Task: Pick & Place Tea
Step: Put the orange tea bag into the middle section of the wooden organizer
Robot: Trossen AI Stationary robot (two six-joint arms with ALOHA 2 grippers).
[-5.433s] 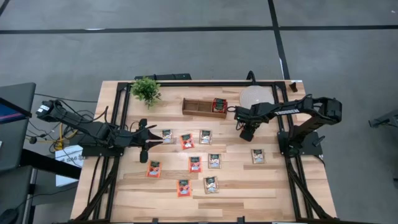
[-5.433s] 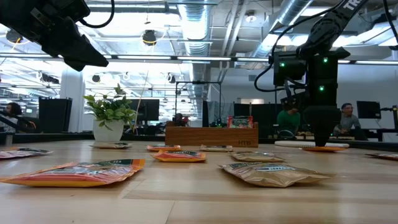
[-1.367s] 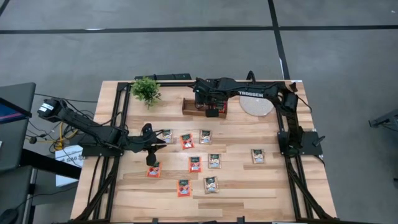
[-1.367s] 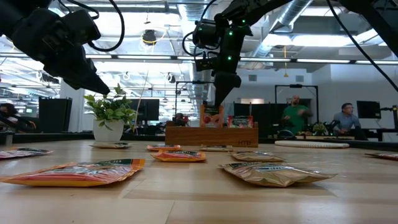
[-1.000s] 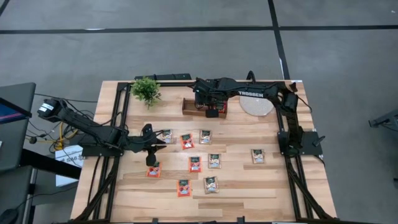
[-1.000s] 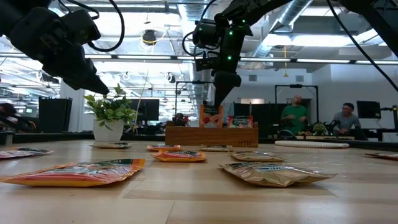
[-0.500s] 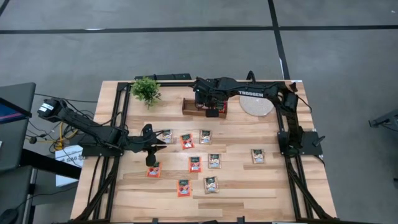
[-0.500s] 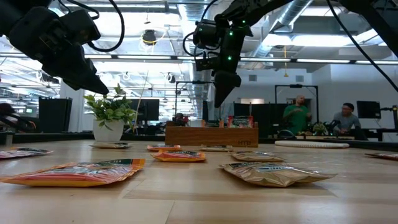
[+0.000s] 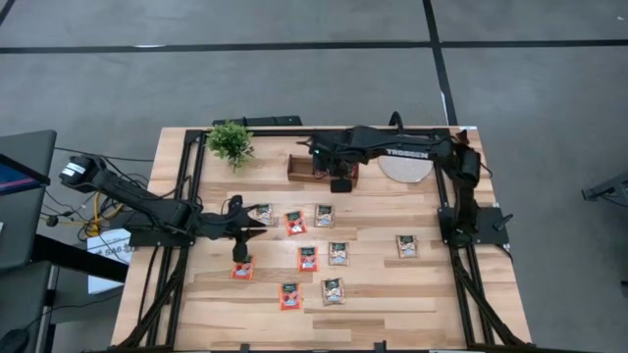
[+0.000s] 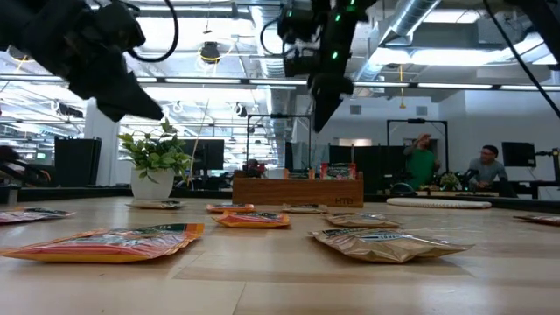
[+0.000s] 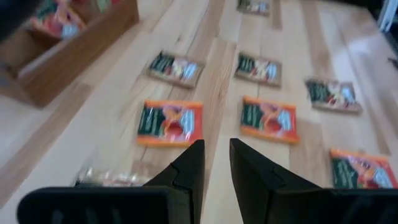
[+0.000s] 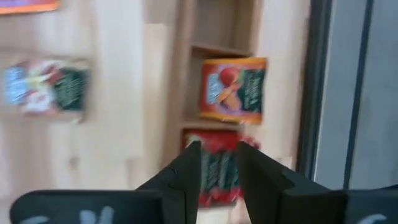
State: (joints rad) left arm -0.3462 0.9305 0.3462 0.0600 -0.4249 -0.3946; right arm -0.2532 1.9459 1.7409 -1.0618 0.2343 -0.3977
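"TROSSEN" lettering [image 9: 404,153] on right arm

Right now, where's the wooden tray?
In the high view the wooden tray sits at the table's far edge, between the potted plant and the round pale disc, under the right gripper.

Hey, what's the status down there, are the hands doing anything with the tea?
Right hand open, empty, over tray. Orange sachet lying in tray. Left hand open, above loose sachets. Nothing blocking.
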